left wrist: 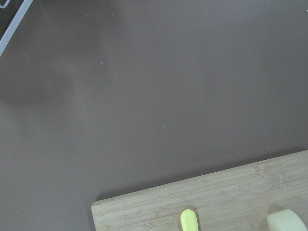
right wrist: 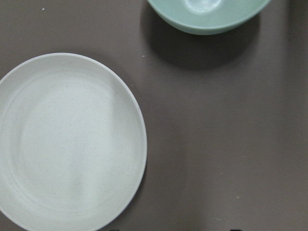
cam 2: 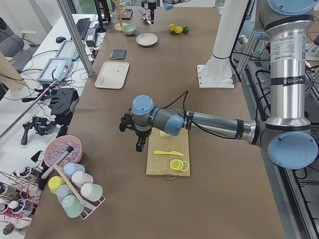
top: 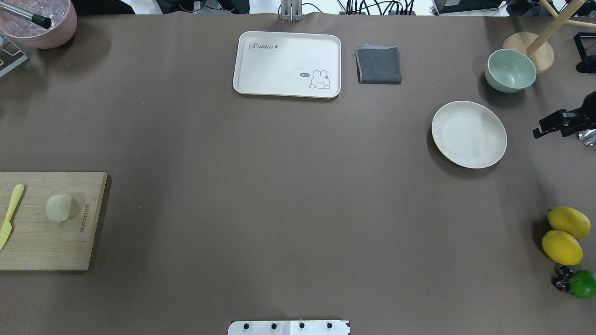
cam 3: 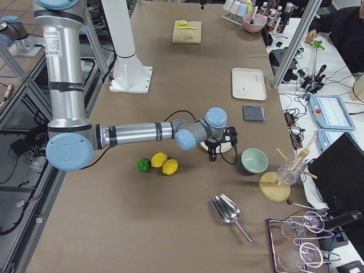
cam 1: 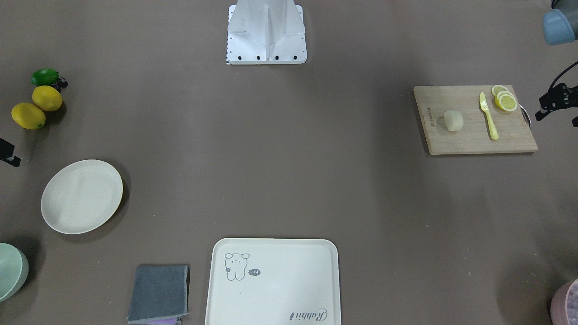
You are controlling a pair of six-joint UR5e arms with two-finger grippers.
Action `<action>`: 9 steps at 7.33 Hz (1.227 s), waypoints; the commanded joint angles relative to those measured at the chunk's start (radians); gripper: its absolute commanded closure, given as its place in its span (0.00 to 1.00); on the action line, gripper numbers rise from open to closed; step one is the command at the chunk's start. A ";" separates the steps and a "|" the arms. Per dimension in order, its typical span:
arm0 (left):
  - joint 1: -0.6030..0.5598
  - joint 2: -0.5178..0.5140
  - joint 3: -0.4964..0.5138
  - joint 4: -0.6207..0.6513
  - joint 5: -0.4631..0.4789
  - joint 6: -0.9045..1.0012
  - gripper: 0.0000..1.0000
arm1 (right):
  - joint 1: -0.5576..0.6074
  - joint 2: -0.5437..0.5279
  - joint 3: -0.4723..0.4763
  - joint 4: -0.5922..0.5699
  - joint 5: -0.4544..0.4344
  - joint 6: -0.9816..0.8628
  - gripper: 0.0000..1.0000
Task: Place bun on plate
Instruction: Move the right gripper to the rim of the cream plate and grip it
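The bun, a pale rounded lump, lies on a wooden cutting board on the robot's left side. A corner of it shows in the left wrist view. My left gripper hovers off the board's outer end, apart from the bun, its fingers spread and holding nothing. The round cream plate sits bare on the robot's right side. My right gripper hangs open just outside the plate's rim, holding nothing.
A yellow knife and lemon slices share the board. A green bowl stands beyond the plate. Two lemons and a lime lie near the right edge. A cream tray and grey cloth sit at the far side.
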State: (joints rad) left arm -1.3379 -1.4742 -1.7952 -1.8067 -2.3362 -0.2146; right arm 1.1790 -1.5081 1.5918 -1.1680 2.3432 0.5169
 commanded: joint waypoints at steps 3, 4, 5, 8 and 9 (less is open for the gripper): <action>0.006 -0.001 -0.003 -0.032 -0.002 -0.051 0.03 | -0.134 0.078 -0.094 0.002 -0.097 0.051 0.22; 0.006 -0.001 -0.003 -0.036 -0.002 -0.057 0.03 | -0.142 0.081 -0.119 0.014 -0.097 0.051 0.22; 0.008 -0.001 -0.001 -0.036 -0.002 -0.057 0.03 | -0.142 0.081 -0.134 0.040 -0.096 0.052 0.22; 0.008 0.000 0.002 -0.036 -0.002 -0.057 0.03 | -0.142 0.121 -0.171 0.059 -0.085 0.177 0.65; 0.008 -0.001 0.003 -0.037 -0.002 -0.057 0.03 | -0.142 0.123 -0.173 0.065 -0.082 0.179 1.00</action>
State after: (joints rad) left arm -1.3300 -1.4747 -1.7931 -1.8426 -2.3378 -0.2714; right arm 1.0371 -1.3900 1.4223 -1.1138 2.2575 0.6677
